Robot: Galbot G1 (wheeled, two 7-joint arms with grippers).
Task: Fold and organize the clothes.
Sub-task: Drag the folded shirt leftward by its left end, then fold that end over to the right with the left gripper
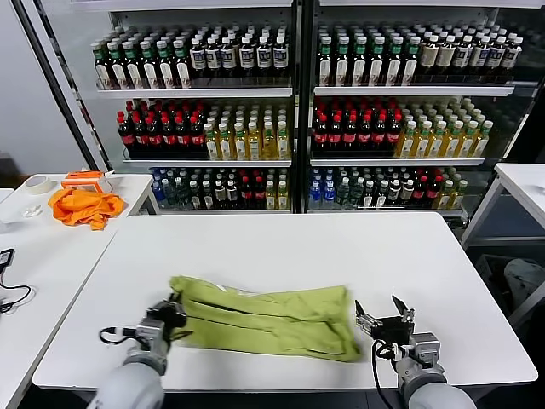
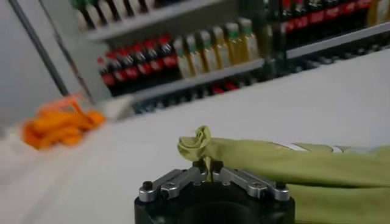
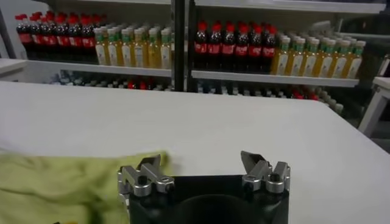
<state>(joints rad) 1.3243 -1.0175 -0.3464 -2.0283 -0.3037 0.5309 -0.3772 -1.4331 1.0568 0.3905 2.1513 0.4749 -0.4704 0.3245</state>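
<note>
Left gripper (image 2: 207, 167) pinches the limp, light T-shirt's (image 1: 272, 319) bunched corner; right gripper (image 1: 385, 317), spread, waits beside its opposite edge.

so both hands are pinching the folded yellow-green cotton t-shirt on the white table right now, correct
Not quite. Only the left hand is shut on the folded yellow-green cotton T-shirt on the white table. The right hand is open beside the shirt's edge, holding nothing, as the right wrist view shows.

White table (image 1: 281, 247) fills the foreground; bottle-stocked shelves (image 1: 294, 94) stand at twelve o'clock; side tables (image 1: 51, 247) flank at nine and three.
</note>
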